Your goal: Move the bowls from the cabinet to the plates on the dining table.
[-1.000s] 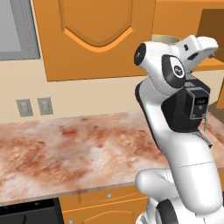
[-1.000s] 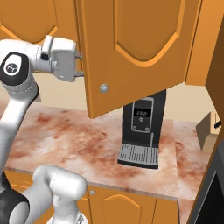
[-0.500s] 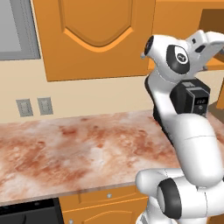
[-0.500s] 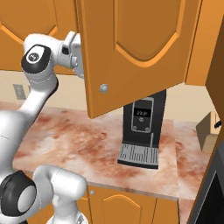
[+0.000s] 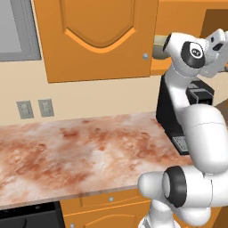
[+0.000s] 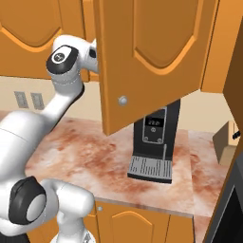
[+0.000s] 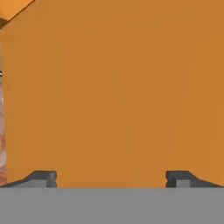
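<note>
Standing ajar: cabinet, orange arched-panel door swung out over the counter, round silver knob at its lower corner | bowl: olive rim just visible on the shelf behind the arm | gripper: released, fingers wide apart, nothing held, facing flat orange wood close up | below: black coffee machine on reddish marbled counter | wall outlets at left.

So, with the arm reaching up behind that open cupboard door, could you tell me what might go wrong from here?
1. The open jaws face flat orange wood very close up; pushing further could ram the cupboard.
2. The open cupboard door hangs just beside the arm, so a wide swing might knock it.
3. The coffee machine stands on the counter below; lowering the arm could clip it.
</note>
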Motion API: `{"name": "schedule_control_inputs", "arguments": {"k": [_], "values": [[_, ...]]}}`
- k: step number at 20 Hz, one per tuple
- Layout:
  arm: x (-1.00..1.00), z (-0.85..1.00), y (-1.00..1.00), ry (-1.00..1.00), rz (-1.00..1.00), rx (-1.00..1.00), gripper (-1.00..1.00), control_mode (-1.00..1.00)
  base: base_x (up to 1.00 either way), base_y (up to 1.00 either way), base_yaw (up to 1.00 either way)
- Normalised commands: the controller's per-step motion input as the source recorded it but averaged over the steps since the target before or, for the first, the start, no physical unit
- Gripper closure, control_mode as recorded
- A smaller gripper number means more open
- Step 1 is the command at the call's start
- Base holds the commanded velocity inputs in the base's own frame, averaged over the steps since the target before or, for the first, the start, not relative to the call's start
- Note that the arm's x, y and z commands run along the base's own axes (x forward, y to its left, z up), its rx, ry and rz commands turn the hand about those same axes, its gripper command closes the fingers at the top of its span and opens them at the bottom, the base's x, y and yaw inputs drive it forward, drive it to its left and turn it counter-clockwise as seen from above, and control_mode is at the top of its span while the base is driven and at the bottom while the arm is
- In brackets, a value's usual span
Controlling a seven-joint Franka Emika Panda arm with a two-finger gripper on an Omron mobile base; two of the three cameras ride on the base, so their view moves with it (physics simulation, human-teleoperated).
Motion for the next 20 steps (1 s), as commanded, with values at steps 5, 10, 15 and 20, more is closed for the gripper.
{"name": "schedule_control_inputs", "arguments": {"k": [5,10,15,20], "values": [[-0.29,-0.01,-0.55,0.00,-0.13,0.00,-1.00,-1.00,0.00,0.00,0.00],[-0.14,-0.06,-0.54,0.00,-0.11,0.01,-1.00,-1.00,0.00,0.00,0.00],[0.02,-0.05,-0.32,0.00,-0.04,0.02,-1.00,-1.00,0.00,0.00,0.00],[0.01,-0.07,-0.30,-0.01,0.00,0.07,-1.00,-1.00,0.00,0.00,0.00]]}}
